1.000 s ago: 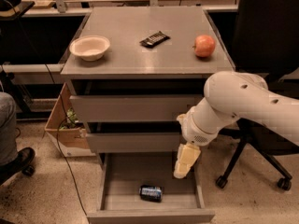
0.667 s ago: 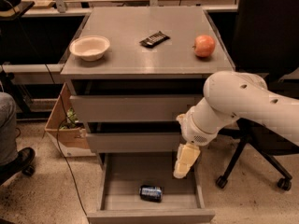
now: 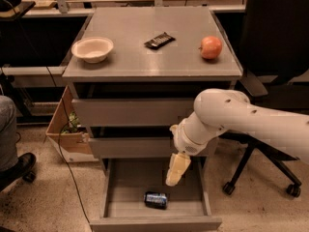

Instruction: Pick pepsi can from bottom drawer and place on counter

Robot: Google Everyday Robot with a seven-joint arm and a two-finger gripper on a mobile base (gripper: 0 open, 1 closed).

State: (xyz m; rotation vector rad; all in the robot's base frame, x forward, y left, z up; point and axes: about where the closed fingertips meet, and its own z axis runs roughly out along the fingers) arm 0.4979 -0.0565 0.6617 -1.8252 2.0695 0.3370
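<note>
Dark-blue pepsi can (image 3: 156, 199): lying on its side near the front of the pulled-out bottom drawer (image 3: 154, 223), long axis running across the drawer. Gripper (image 3: 177, 169): hanging above the can, slightly toward the arm's side, apart from it and pointing down; fully open. White arm (image 3: 241, 120): reaching in across the middle drawer (image 3: 130, 147). Counter (image 3: 145, 62): carrying bowl (image 3: 92, 49), snack bar (image 3: 159, 40), apple (image 3: 211, 47).

white bowl (image 3: 92, 49) left | black snack bar (image 3: 159, 40) centre | red apple (image 3: 211, 47) right | cardboard box (image 3: 67, 132) on floor

Gripper (image 3: 174, 177) above open btm drawer (image 3: 126, 187); pepsi can (image 3: 156, 199) lying inside.
</note>
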